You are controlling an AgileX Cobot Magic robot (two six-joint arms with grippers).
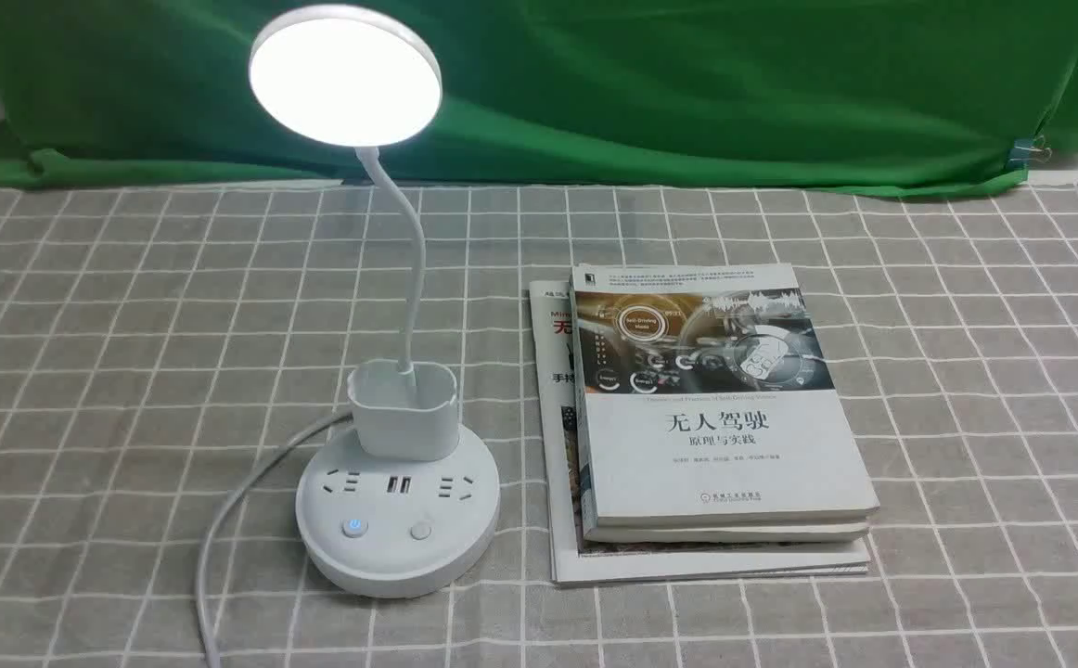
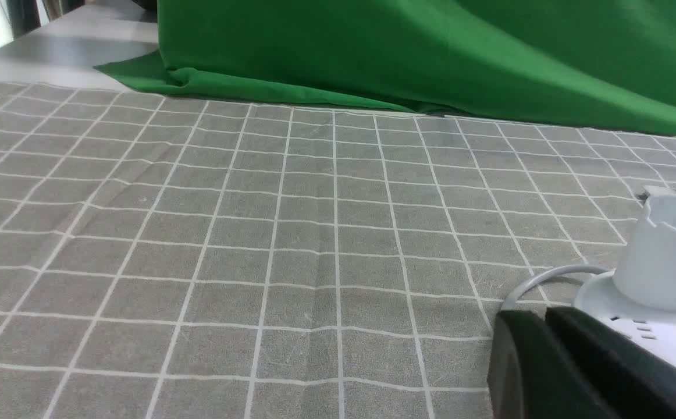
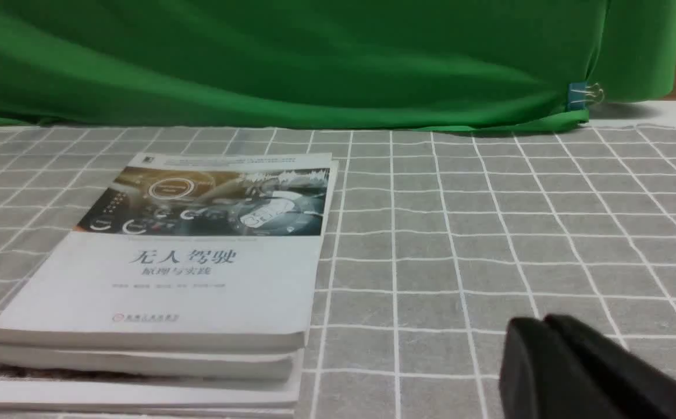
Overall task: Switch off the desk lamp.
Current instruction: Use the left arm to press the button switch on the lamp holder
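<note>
Lamp [image 1: 346, 82] is lit, left of the books [image 1: 725, 408], buttons facing the robot, prob. for easy pressing; L gripper [image 2: 538, 317] & R gripper [image 3: 538, 323] have tips pressed together (nothing pinched).

You have a white desk lamp [image 1: 397, 510], its disc face glowing bright white, one button [image 1: 354, 527] lit blue, the other [image 1: 420, 531] plain whitish. Cord [image 1: 224, 506]: pale grey. Surface cloth [image 1: 131, 371]: grey, crossed by a white grid. Backdrop [image 1: 687, 93]: solid green; clip [image 1: 1026, 152] on it dark blue, silvery handles. Top book [image 1: 725, 455]: white cover, brown-and-dark dashboard picture band, grey lettering. Note red characters on the white cover beneath [image 1: 558, 445]. Both your claws, left [image 2: 538, 355] and right [image 3: 541, 355], blackish.
</note>
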